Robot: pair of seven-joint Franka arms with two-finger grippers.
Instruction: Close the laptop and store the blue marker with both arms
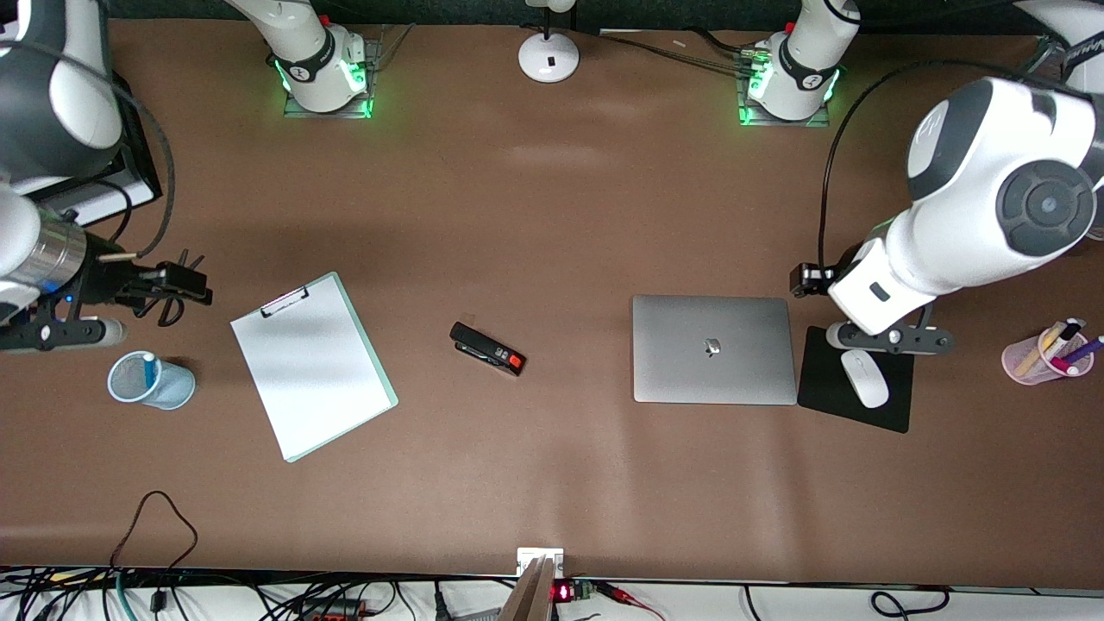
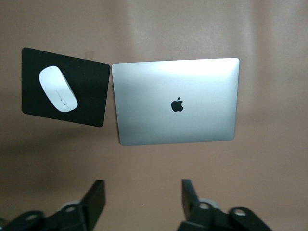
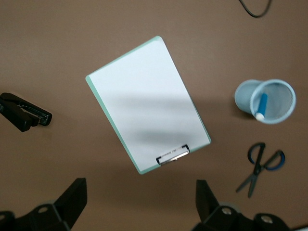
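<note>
The laptop (image 1: 713, 348) lies shut on the table, silver lid up with the dark apple logo; it also shows in the left wrist view (image 2: 175, 101). The blue marker (image 1: 150, 369) stands in a pale-blue mesh cup (image 1: 177, 388) toward the right arm's end; the right wrist view shows the marker (image 3: 261, 106) inside the cup (image 3: 276, 86). My left gripper (image 1: 891, 339) is open and empty, up over the mouse pad beside the laptop; its own view shows it too (image 2: 144, 199). My right gripper (image 1: 53, 331) is open and empty, up over the table by the cup; its own view shows it too (image 3: 139, 202).
A green clipboard with white paper (image 1: 312, 364) and a black stapler with a red tip (image 1: 488, 348) lie mid-table. A white mouse (image 1: 864, 378) sits on a black mouse pad (image 1: 828, 397). A pink pen cup (image 1: 1035, 360) stands at the left arm's end. Blue-handled scissors (image 3: 260, 166) lie near the mesh cup.
</note>
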